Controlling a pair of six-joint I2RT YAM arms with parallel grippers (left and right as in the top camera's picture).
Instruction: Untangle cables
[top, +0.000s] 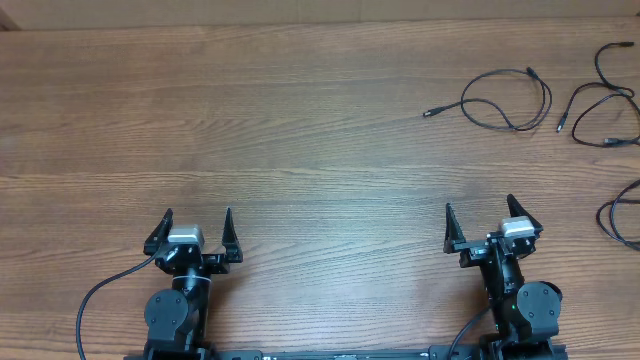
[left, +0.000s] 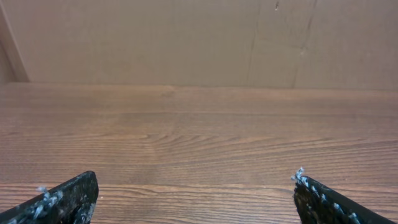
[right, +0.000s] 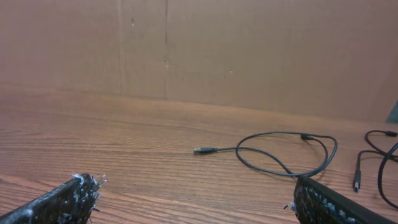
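Holding our left end effector (top: 198, 215) and right end effector (top: 479, 205) spread wide, gripping nothing, near the surface's (top: 250, 120) front edge | cables (top: 505, 100) lie ahead-right of the right one, well apart | farther from the left

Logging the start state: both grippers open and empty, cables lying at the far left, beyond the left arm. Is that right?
One slip: the cables lie at the far right, beyond the right gripper, as the overhead view shows. The rest holds: it and the left gripper are open and empty.
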